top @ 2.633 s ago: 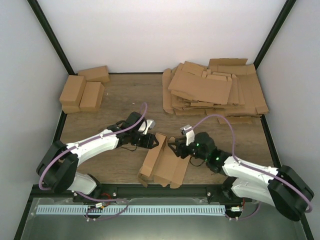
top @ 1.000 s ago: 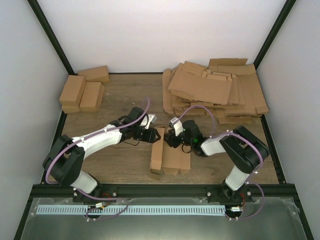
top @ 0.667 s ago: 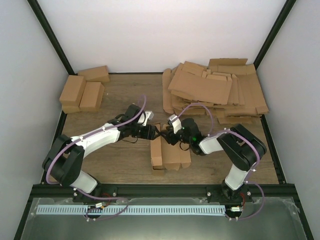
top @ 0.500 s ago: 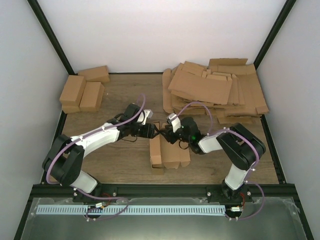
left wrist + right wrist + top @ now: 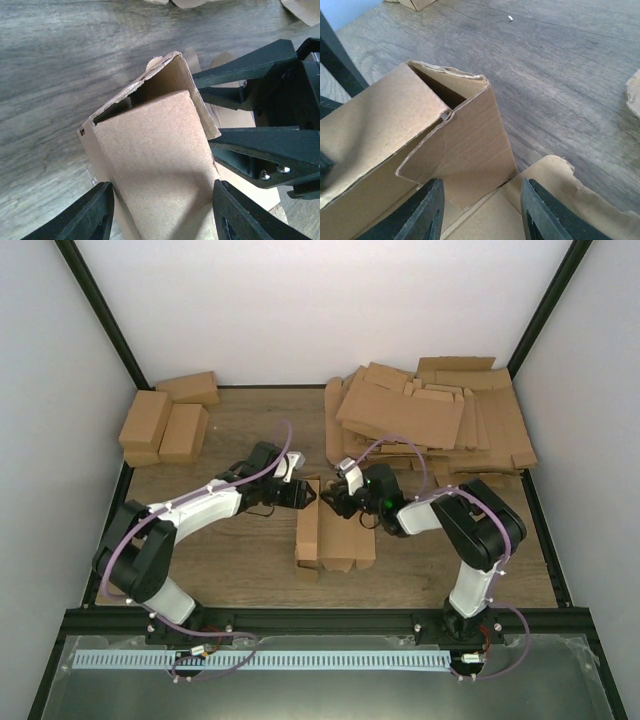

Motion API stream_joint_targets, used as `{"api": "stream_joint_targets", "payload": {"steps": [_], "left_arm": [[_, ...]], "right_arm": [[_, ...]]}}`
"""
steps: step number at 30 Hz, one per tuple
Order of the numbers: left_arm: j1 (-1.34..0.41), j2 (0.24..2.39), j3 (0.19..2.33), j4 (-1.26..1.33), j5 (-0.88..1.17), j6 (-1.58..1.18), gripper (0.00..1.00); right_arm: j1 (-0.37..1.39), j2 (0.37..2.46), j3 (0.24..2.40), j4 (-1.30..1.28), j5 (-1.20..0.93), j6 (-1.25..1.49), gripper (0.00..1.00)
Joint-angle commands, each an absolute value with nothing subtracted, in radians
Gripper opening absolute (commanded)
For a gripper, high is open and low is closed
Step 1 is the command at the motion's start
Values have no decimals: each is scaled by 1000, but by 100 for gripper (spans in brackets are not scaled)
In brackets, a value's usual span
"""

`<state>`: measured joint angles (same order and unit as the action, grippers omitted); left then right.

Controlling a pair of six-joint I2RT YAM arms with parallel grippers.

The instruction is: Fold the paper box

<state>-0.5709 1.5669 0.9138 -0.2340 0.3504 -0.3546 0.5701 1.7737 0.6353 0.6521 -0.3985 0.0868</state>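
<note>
The paper box (image 5: pixel 322 533) is a half-folded brown cardboard blank lying mid-table, with a raised tube-like side on its left and flat panels on its right. My left gripper (image 5: pixel 303 496) is open at the box's far end. In the left wrist view (image 5: pixel 162 200) its fingers stand either side of the raised cardboard panel (image 5: pixel 155 150). My right gripper (image 5: pixel 333 503) faces it from the right, also open. In the right wrist view (image 5: pixel 482 200) its fingers straddle an upright end flap (image 5: pixel 465 145) over a flat panel (image 5: pixel 555 210). The right gripper's black fingers (image 5: pixel 260 65) show in the left wrist view.
A pile of flat cardboard blanks (image 5: pixel 425 415) fills the back right. Three folded boxes (image 5: pixel 165 422) sit at the back left. Black frame posts stand at the back corners, and a rail runs along the near edge (image 5: pixel 320 618).
The box has been turned lengthwise and shifted toward the back. Both grippers moved toward the back with it, staying at its far end, and the right arm swung in from the right.
</note>
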Motion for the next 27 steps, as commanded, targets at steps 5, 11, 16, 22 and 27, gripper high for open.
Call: {"api": "stream_joint_targets", "payload": {"steps": [5, 11, 16, 22, 27], "left_arm": [[-505, 1616, 969, -234, 425, -289, 56], [-497, 1648, 1012, -275, 435, -259, 55], [-497, 1650, 1012, -277, 433, -261, 55], [-497, 1669, 1015, -296, 416, -262, 55], [-497, 1672, 1013, -299, 411, -265, 54]], "right_arm": [[522, 1782, 689, 618, -519, 24, 48], [443, 1677, 594, 717, -652, 105, 53], [314, 1656, 646, 738, -794, 247, 55], [299, 1801, 1067, 225, -877, 194, 64], [344, 1889, 1281, -58, -716, 180, 59]]}}
